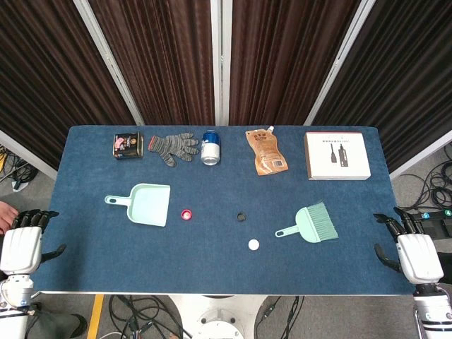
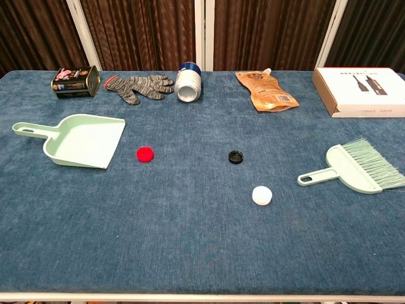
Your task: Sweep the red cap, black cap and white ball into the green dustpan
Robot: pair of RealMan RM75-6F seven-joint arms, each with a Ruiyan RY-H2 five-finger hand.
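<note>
Three small targets lie on my blue cloth-covered table (image 2: 190, 253): the round red plastic cap (image 2: 145, 154) just right of the pale green plastic dustpan (image 2: 82, 140), the little black ring-shaped cap (image 2: 235, 157) near the middle, and the white ball (image 2: 262, 196) nearer me. A pale green hand brush (image 2: 354, 168) rests well to their right. My left hand (image 1: 21, 244) and right hand (image 1: 413, 251) hang off the table's side edges, fingers apart, holding nothing.
</note>
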